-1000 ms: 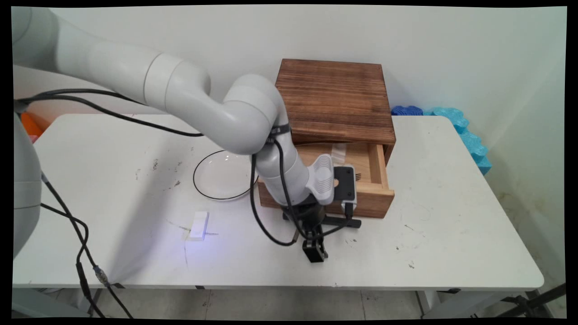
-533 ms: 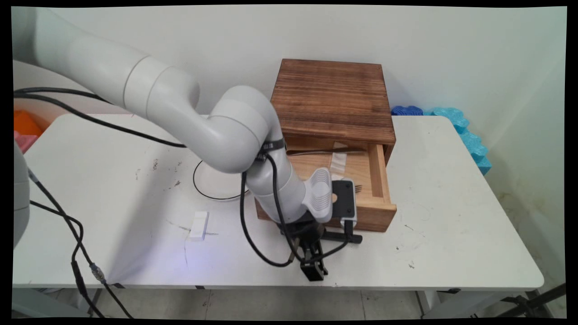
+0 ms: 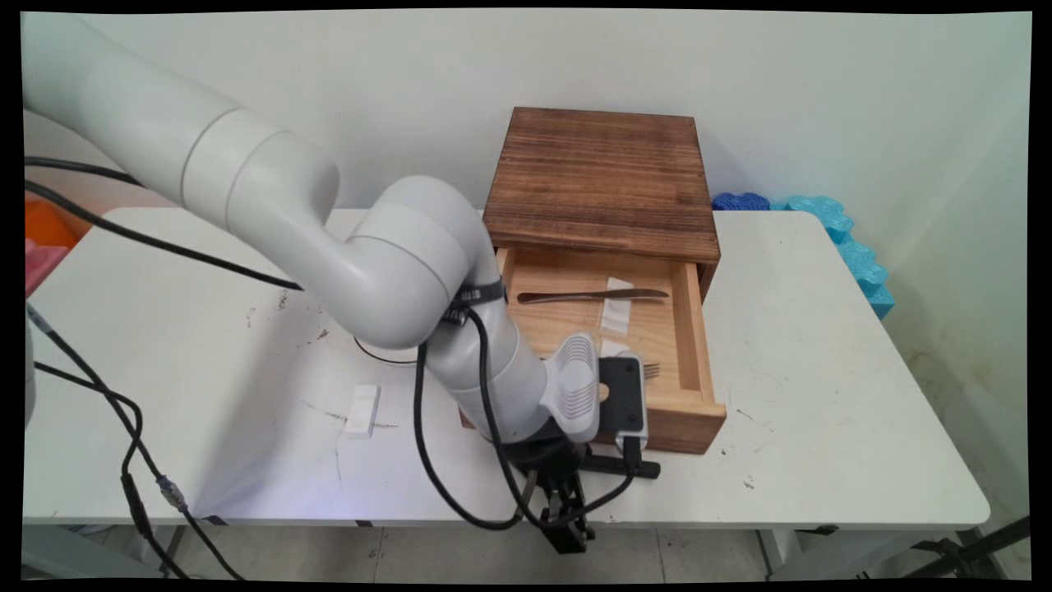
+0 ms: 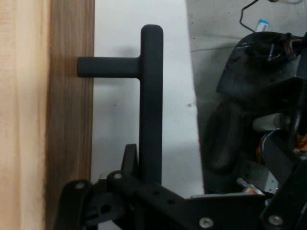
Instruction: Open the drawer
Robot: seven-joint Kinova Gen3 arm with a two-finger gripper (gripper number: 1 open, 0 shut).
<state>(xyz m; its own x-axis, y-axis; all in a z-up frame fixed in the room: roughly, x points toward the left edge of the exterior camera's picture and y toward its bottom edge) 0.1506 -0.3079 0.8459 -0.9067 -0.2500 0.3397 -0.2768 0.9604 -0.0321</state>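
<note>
A dark wooden box [image 3: 604,177] stands at the back of the table, and its light wood drawer [image 3: 692,329] is pulled well out toward the near edge. My gripper [image 3: 567,530] points down at the table's near edge, open around the drawer's black bar handle [image 3: 637,469]. The hand view shows the handle [image 4: 151,96] running down between my gripper's [image 4: 146,175] linkage, with the drawer front [image 4: 69,120] to its left. A knife [image 3: 592,295] lies across the drawer's back. Fork tines [image 3: 651,371] stick out from behind my wrist.
White tape strips [image 3: 616,306] lie on the drawer floor. A small white block [image 3: 362,410] sits left of the arm, and a clear glass dish [image 3: 374,355] is mostly hidden behind it. Blue foam pieces [image 3: 846,238] line the back right edge. The floor [image 4: 249,72] lies past the table edge.
The gripper has moved toward the table's near edge with the handle in it. The drawer has slid further out, and the knife inside has come into sight.
</note>
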